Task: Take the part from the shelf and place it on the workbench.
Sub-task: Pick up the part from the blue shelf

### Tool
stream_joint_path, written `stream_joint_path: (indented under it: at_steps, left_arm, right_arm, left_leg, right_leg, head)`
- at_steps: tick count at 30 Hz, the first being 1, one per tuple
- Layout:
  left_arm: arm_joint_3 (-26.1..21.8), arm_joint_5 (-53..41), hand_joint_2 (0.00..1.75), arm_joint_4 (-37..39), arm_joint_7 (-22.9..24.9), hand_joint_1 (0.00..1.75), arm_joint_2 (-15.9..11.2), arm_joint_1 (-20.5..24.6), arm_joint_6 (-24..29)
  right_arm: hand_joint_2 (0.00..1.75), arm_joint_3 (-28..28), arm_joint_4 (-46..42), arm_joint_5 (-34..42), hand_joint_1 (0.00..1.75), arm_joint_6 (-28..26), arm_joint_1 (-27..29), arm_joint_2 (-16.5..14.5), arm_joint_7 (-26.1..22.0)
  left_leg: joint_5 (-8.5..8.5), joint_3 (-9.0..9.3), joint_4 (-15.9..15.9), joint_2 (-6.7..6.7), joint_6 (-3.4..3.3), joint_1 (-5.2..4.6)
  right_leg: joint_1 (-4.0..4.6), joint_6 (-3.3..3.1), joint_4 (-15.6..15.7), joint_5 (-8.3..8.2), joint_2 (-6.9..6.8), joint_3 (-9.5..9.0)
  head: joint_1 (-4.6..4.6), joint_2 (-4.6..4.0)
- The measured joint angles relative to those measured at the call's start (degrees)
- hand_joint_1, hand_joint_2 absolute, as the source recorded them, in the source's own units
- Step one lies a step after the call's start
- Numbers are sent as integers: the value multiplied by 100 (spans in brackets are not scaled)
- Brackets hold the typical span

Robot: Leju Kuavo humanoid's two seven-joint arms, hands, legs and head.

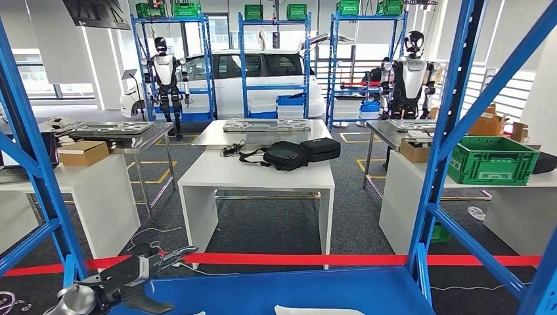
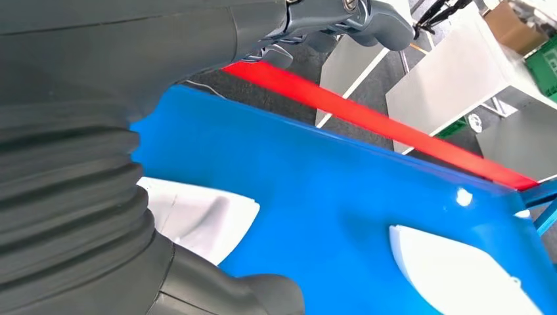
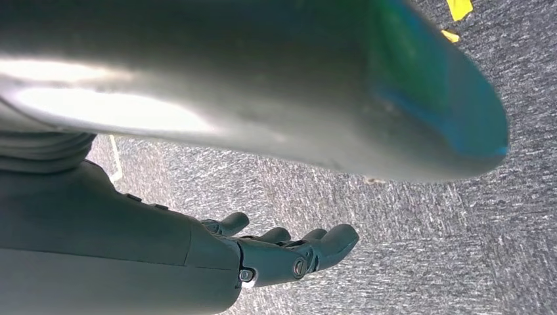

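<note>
**Operator:** Report hand status, left to right.

**Technician:** Left hand [image 1: 134, 272] is raised at the front left corner of the blue shelf [image 1: 263, 289], fingers spread, holding nothing. Right hand [image 3: 289, 252] hangs over grey carpet, fingers loosely extended, empty.

**Operator:** Part location?

**Technician:** A white part [image 1: 315, 310] lies flat on the shelf surface, at the near edge, to the right of the left hand and apart from it.

**Operator:** Handling characteristics?

**Technician:** Probably a thin, stiff, smooth sheet or moulding: light, but slippery. Recommend gripping along an exposed edge. The workbench cannot be identified with certainty.
</note>
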State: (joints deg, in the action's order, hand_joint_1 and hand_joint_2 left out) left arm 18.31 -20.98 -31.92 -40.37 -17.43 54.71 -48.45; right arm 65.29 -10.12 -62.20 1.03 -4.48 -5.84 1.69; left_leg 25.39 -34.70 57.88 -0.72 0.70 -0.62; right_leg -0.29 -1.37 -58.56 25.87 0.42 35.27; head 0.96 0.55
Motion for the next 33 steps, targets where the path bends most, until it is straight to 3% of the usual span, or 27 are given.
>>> stream_joint_path:
  at_steps: [11,24,33]
  left_arm:
    - [1144,-62,175,-196,0,0,19,-822,368]
    - [1974,-381,175,-47,13,0,78,-756,608]
    - [2351,-987,175,275,809,0,363,-465,2163]
  right_arm:
    - [0,2,0,8,0,-7,-3,-2,-30]
    - [0,87,0,44,0,-60,-3,-2,63]
    - [0,150,0,121,0,-100,-2,-2,40]
  left_leg:
    - [1,1,-1,10,1,1]
    - [1,2,-1,10,0,0]
    - [1,1,-1,7,0,0]
  right_leg:
    - [1,2,-2,5,7,5]
    - [0,4,-2,4,6,4]
    - [0,4,-2,3,7,3]
  head:
    - [0,0]
    - [0,0]
    - [0,0]
